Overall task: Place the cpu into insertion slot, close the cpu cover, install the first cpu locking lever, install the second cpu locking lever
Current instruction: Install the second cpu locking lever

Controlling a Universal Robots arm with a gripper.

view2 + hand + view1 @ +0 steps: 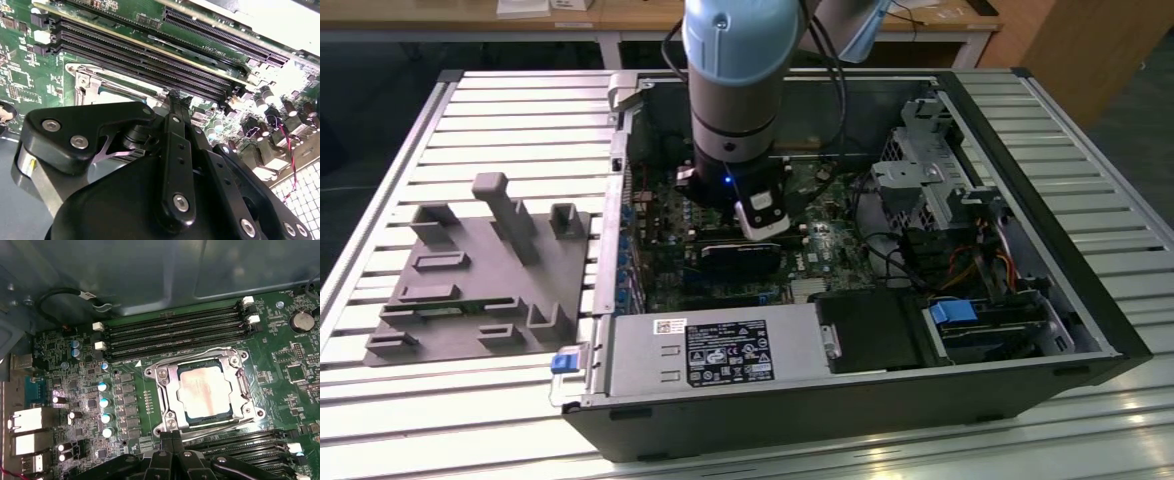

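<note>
CPU seated, cover down.
The cpu [206, 390] fills the insertion slot under the cpu cover [167, 392] (framing it); gripper [172, 436] fingers pressed together beside it.

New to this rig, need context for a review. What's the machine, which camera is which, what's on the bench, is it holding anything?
The machine is a single robot arm reaching down into an open computer case that lies on a slatted metal table. The exterior view comes from a camera off the arm and takes in the whole bench. Both wrist views come from cameras riding on the arm, looking past the black gripper at the motherboard.

Beside the case, on the exterior view's left, sits a grey fixture block with pegs and slots.

In the first wrist view the cpu already lies in the insertion slot, with the cpu cover closed down around it. The gripper's fingers are together, close to the socket's edge, and nothing is visibly held.
</note>
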